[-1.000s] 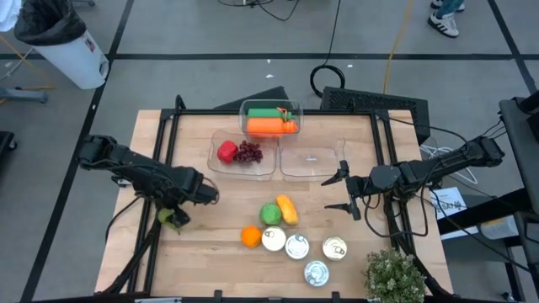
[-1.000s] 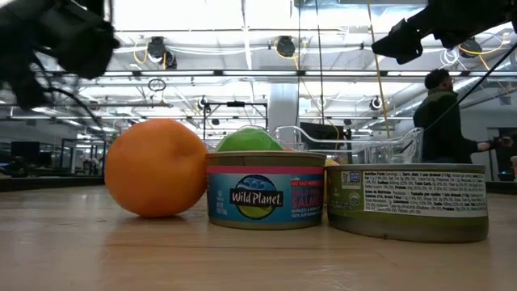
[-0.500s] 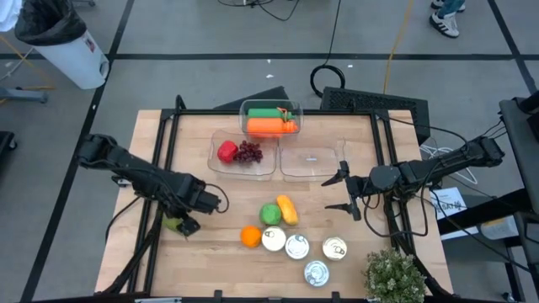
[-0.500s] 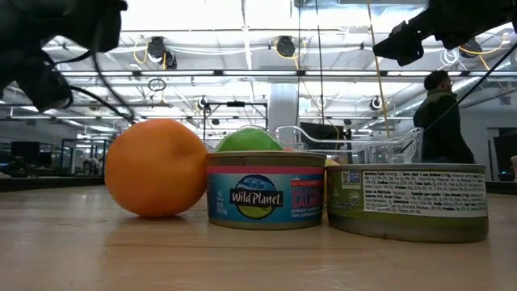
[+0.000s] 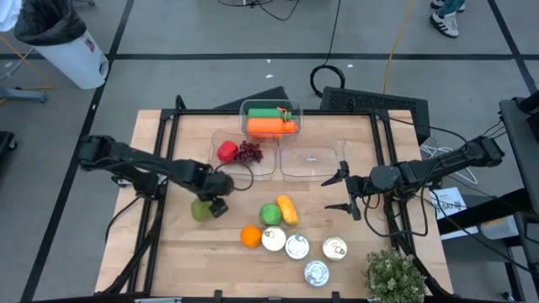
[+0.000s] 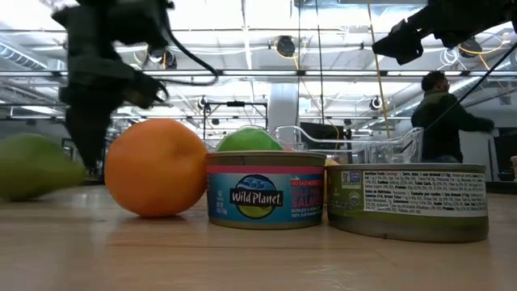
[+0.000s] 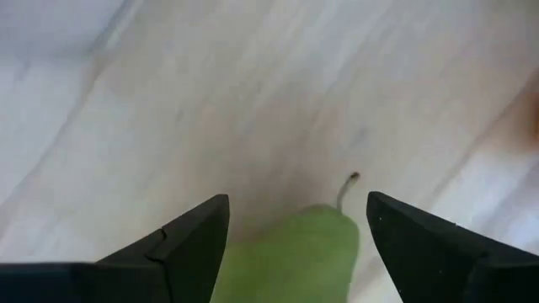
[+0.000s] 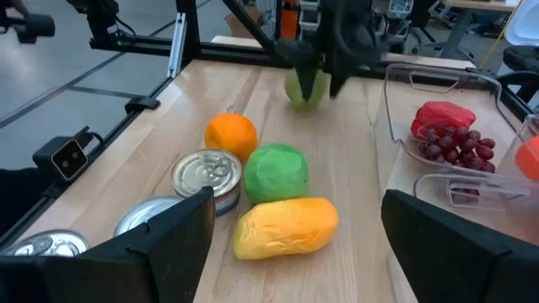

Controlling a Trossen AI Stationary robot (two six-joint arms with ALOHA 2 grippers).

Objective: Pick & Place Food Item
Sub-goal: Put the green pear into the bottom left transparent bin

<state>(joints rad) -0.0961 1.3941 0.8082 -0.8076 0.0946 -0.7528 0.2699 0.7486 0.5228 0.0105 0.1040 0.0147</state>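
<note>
Left end effector (image 5: 210, 204) gripped the green pear (image 5: 200, 210), fingers either side of it, stem showing between the fingers (image 7: 189, 244) in the left wrist view. Pear was over the surface (image 5: 194, 261) left of centre, just below the front edge of the clear tray (image 5: 269, 168) holding the red fruit (image 5: 226, 151) and grapes (image 5: 248, 152). In the low view the pear (image 6: 32, 166) sat low at the far left, beside the orange (image 6: 156, 167).

Open room: bare wood along the left side and front-left corner; a bare strip between the two arms in the middle. Front-right edge crowded by cans and the plant (image 5: 393, 276).

Right end effector (image 5: 344, 192) hung open, gripping nothing, just in front of the empty clear tray (image 5: 310, 162), above the cans.

Versus one second before: left arm had swung right and toward the trays, carrying the pear away from the left edge and closer to the orange. Right arm unchanged. Food and cans unmoved.

Counts: 4 cans (image 5: 295, 247), 1 orange (image 5: 250, 236), 1 green round fruit (image 5: 270, 214), 1 yellow fruit (image 5: 287, 209), 1 pear, 3 clear containers, with the rear one (image 5: 270, 119) holding a carrot (image 5: 268, 126) and a green item. 1 person (image 6: 443, 117) in the room behind.
</note>
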